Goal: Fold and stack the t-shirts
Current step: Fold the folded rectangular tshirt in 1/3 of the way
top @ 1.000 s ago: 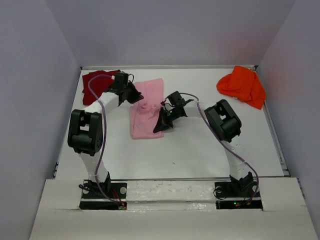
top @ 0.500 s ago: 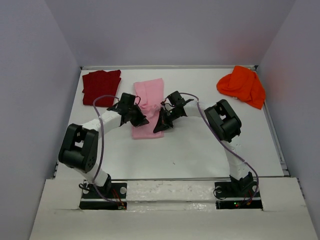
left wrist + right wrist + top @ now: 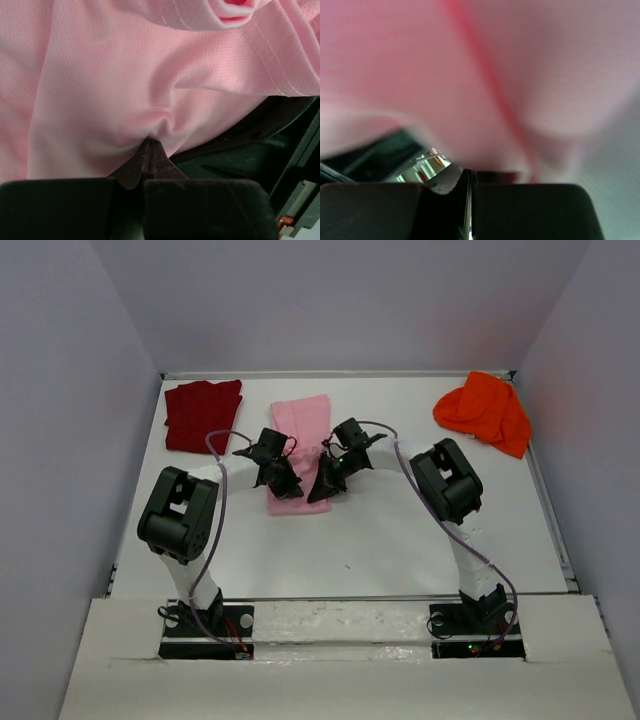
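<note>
Blur smears the right wrist view, so the right gripper (image 3: 322,485) reads only as clenched beneath pink cloth. The left gripper (image 3: 149,150) pinches a pucker of the pink t-shirt (image 3: 300,425) lying mid-table (image 3: 400,540), having swung over from the back left part of that same t-shirt.

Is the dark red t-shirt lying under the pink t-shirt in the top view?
No, the dark red t-shirt lies flat by itself, with a clear gap between it and the pink t-shirt.
</note>
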Motion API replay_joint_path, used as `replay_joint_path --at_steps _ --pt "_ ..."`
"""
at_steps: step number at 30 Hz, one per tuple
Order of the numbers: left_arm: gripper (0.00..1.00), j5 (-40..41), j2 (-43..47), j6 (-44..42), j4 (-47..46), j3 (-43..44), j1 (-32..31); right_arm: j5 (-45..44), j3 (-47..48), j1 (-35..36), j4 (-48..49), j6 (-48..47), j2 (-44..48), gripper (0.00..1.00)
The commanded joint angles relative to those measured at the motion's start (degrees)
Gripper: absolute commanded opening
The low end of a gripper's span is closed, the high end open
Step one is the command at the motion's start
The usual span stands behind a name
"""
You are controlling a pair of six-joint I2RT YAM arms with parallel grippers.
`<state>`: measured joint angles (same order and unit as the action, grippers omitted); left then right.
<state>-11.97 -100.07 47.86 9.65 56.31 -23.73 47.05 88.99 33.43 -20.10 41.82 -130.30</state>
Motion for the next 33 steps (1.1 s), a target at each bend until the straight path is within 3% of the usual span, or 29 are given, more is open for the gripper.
replay_joint_path --at_steps 1,10,22,28,33 --pt "0.0 3.2 -3.5 -1.4 3.3 1.9 -1.6 -2.5 5.4 0.5 -2.2 -0.5 3.1 0.0" --pt "0.0 4.4 -3.9 -1.5 4.9 2.9 -2.9 -4.8 20.2 -0.1 -11.3 -2.4 0.1 0.0" --pt "0.0 4.0 1.3 -0.1 6.2 -0.4 -3.3 -5.1 28.2 -0.6 -12.6 -5.1 -9.0 0.0" --pt "0.0 3.4 3.7 0.5 7.0 -0.8 -3.2 -10.6 35.1 -1.2 -19.6 -13.0 -13.6 0.0" --pt "0.0 3.2 5.5 0.4 8.1 -1.0 -3.3 -14.3 34.0 -3.5 -20.3 -17.3 -13.8 0.0"
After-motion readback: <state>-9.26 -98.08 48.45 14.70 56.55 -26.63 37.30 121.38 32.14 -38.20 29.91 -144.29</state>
